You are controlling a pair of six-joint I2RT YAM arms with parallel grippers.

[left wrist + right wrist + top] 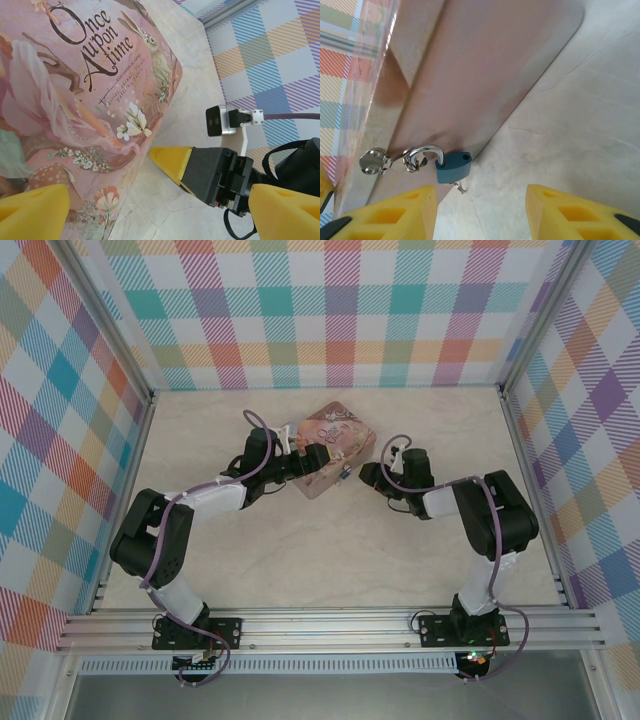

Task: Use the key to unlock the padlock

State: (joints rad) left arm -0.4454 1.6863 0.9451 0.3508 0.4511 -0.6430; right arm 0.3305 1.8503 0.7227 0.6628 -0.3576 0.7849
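The pink pictured tin (335, 435) lies on the table, its lid (75, 100) in the left wrist view and its plain side wall (485, 65) in the right wrist view. The small blue padlock (452, 167) hangs by its metal shackle (427, 150) from the tin's hasp ring. One shackle leg sits in the body and the other socket hole is bare. The key (459, 187) sticks out of the padlock's underside. My right gripper (481, 192) is open just in front of the padlock, touching nothing. My left gripper (159, 200) is open above the tin's lid.
The tin's metal hasp plate (372, 161) is fixed to the side wall left of the padlock. The right gripper's yellow finger (170, 157) and its wrist camera (220, 120) sit close beside the tin's corner. Checked walls (330, 310) enclose the marble table (330, 550).
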